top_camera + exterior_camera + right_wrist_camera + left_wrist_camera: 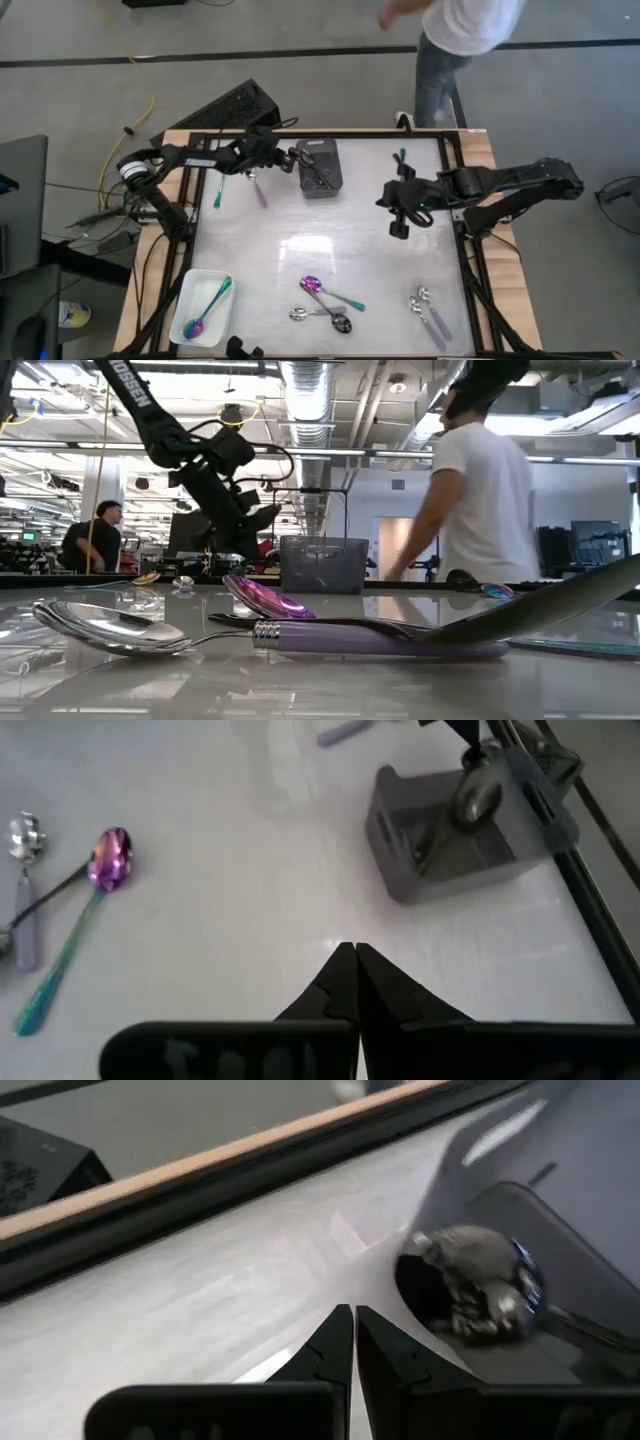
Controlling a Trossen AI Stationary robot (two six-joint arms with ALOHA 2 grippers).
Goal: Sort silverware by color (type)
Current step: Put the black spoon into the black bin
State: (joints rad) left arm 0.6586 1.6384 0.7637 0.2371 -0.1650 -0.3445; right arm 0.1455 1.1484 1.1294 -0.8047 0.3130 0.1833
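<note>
Pincer of the left arm, the left gripper [352,1330], sits with fingers pressed together and nothing between them, right at the rim of the dark bin [320,168] at the far side of the table [330,240]. The right gripper [354,970] is also pinched together and empty, hovering over bare table near the far right.

Risks — the left fingers are so near the bin wall that a sideways move could shove or tip it; the bin looks light, and the spoons in it [470,800] lean up over the rim, so a knock may flick one out. Slim, glossy handles on a slick top could slide away from a pinch rather than lift.

Containers — the bin holds what look like silver and dark spoons; exact count unclear. The white tray [205,305] at the near left corner holds one rainbow spoon [207,307].

Unsorted silverware lies loose: a crossed cluster [325,303] near the front middle, a pair [428,315] front right, a teal piece [401,158] far right, and a couple [238,188] near the left arm.
</note>
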